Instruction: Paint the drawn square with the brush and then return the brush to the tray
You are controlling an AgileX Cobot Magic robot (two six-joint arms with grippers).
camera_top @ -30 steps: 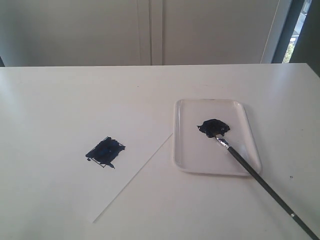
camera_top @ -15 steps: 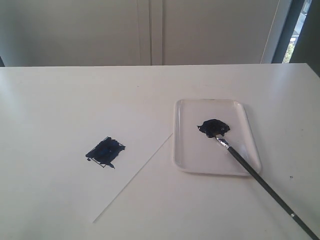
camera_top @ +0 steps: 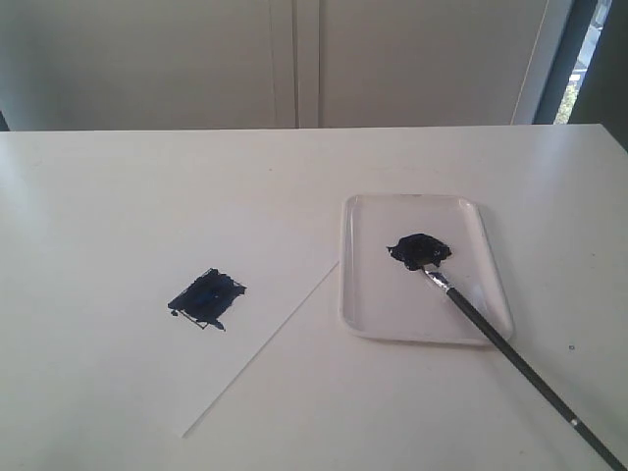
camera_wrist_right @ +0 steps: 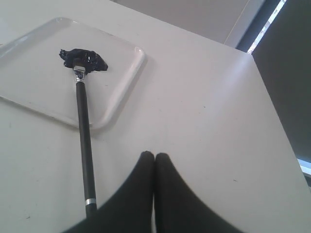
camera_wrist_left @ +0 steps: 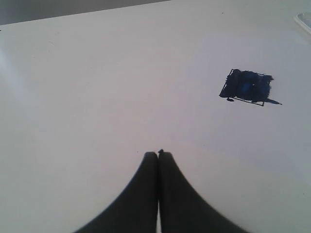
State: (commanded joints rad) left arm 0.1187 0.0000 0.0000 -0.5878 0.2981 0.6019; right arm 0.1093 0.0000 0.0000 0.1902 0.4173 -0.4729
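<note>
The drawn square (camera_top: 207, 297) (camera_wrist_left: 248, 86) is a dark navy streaky patch on the white paper sheet (camera_top: 211, 265). The brush (camera_top: 510, 355) (camera_wrist_right: 83, 131) lies with its bristles in the dark paint blob (camera_top: 420, 250) (camera_wrist_right: 83, 59) on the white tray (camera_top: 373, 294) (camera_wrist_right: 29, 43). Its black handle slants over the tray's near rim onto the table. Neither gripper shows in the exterior view. My left gripper (camera_wrist_left: 158, 154) is shut and empty, above the table some way from the square. Beside the brush handle's end my right gripper (camera_wrist_right: 154, 155) is shut and holds nothing.
The white table (camera_top: 118, 186) runs to a far edge below a pale wall. The paper's near corner (camera_top: 184, 432) points to the front. A dark window frame (camera_top: 554, 59) stands at the back right.
</note>
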